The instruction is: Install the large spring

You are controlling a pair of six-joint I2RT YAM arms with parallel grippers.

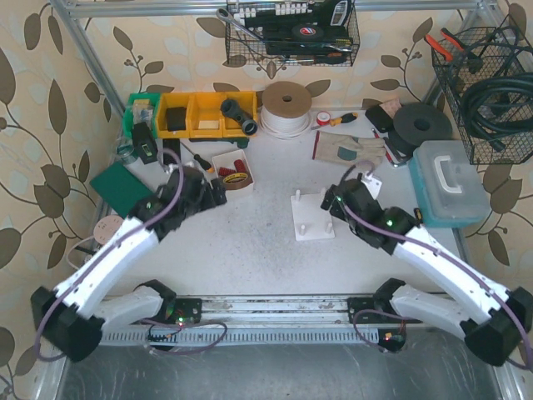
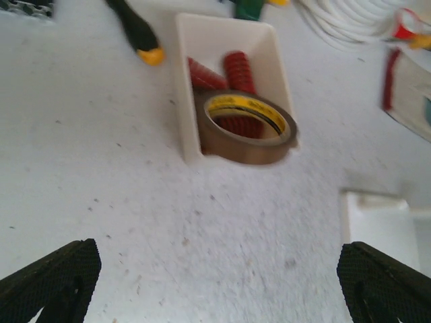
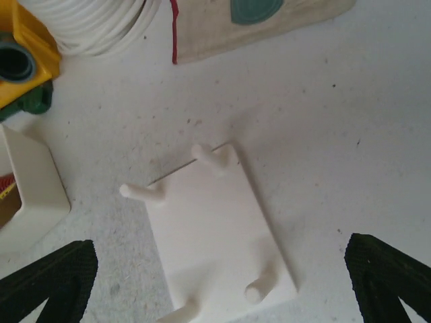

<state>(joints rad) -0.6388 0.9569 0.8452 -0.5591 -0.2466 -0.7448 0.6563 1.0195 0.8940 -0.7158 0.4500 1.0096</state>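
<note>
Left fingers (image 2: 50,282), right fingers (image 3: 47,282) both gaping wide, holding nothing. Red springs (image 2: 239,67) lying in white tray (image 2: 187,101), upper centre of left wrist frame — tape roll (image 2: 246,128) sitting over them, risking snag or wrong-spring grab.

Beige leaf-print wallpaper (image 1: 50,100), white speckled tabletop (image 1: 258,258) (lightly scuffed), aluminium frame (image 1: 90,62), hanging wire baskets (image 1: 500,146)

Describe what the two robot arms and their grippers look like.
The left arm and right arm have smooth white link shells with black joints and black wrist ends. A purple cable runs along each, and small green lights glow near the wrists. The left gripper and right gripper have black fingers with a fine grid texture.
</note>
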